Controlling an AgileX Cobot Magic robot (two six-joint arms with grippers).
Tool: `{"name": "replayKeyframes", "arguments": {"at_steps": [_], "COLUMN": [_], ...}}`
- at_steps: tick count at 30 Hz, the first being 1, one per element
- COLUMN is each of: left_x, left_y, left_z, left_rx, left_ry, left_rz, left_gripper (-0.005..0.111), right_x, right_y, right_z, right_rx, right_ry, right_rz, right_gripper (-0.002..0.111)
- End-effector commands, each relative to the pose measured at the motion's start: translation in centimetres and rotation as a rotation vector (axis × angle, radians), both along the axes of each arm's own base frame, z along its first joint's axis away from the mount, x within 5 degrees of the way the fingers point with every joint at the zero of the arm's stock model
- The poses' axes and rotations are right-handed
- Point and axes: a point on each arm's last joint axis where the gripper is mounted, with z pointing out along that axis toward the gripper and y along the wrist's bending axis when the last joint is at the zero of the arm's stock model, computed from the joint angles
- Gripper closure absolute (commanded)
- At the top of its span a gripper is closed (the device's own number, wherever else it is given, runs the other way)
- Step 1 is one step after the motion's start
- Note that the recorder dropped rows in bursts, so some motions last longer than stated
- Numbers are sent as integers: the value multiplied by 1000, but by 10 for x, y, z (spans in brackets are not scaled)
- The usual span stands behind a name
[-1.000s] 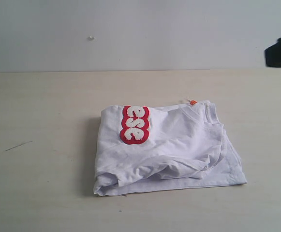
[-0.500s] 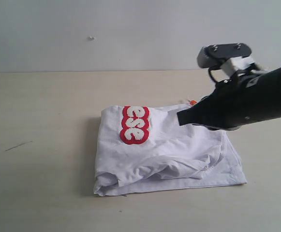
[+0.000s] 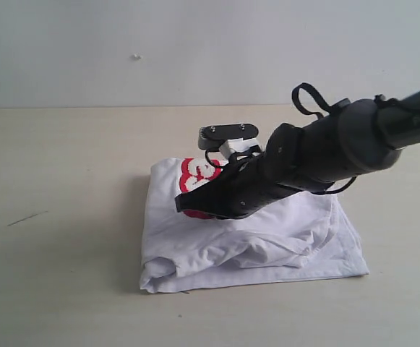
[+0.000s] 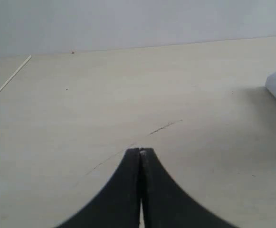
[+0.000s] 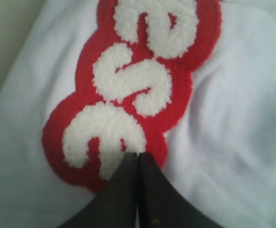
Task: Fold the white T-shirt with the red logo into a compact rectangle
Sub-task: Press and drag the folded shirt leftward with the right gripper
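1. left gripper (image 4: 141,151): fingers pressed together, nothing between them, over bare table (image 3: 65,275). The left wrist view shows a corner of the shirt off to one side, well apart from the tips.
2. Thin dark scratch (image 3: 27,217) on the tabletop near the left edge, well apart from the shirt. Small speck (image 3: 136,56) on the grey wall behind the far edge.
3. white T-shirt (image 3: 195,246): folded into a rough, wrinkled rectangle, flat on the table about mid-surface, slightly toward the right edge. Its near edge is lumpy, with loose layers showing.
4. red logo (image 3: 193,173): on top of the fold at the shirt's far-left corner. Only the letters "ese" are readable in the right wrist view.
5. right gripper (image 3: 184,206): fingers pressed together, tip at the logo's near end, on or just over the patch. No cloth is caught.
6. right arm (image 3: 325,152): comes in from the right edge, slanting across the shirt. It blocks the collar area, the shirt's far-right part and much of the logo in the exterior view.
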Motion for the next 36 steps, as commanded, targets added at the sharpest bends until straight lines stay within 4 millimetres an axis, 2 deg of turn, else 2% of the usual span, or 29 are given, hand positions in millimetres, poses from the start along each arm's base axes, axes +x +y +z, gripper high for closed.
{"name": "replayKeyframes", "arguments": {"at_steps": [1, 8, 13, 16, 21, 23, 25, 29, 30, 36], "left_x": [0, 0, 0, 0, 0, 0, 0, 0, 0, 0], "left_y": [0, 0, 0, 0, 0, 0, 0, 0, 0, 0], "left_z": [0, 0, 0, 0, 0, 0, 0, 0, 0, 0], "left_rx": [-5, -5, -5, -5, -5, -5, -5, -5, -5, -5], "left_ry": [-8, -8, -8, -8, -8, -8, -8, -8, -8, -8], "left_rz": [-1, -1, -1, -1, -1, -1, -1, -1, -1, -1], "left_gripper": [107, 107, 107, 107, 107, 107, 107, 107, 107, 107], "right_x": [15, 37, 45, 44, 32, 23, 14, 5, 4, 5], "right_y": [8, 20, 28, 29, 23, 17, 12, -5, -13, -36], "right_z": [-11, -11, -10, 7, 54, 59, 54, 31, 21, 5], "right_rx": [7, 34, 47, 49, 63, 48, 32, -2, -14, -20], "right_ry": [4, -29, -5, -48, -158, -172, -155, -106, -67, 74], "right_rz": [-8, -9, 25, 52, 69, 75, 73, 26, 11, -10], "right_gripper": [108, 108, 108, 108, 108, 108, 108, 108, 108, 108]}}
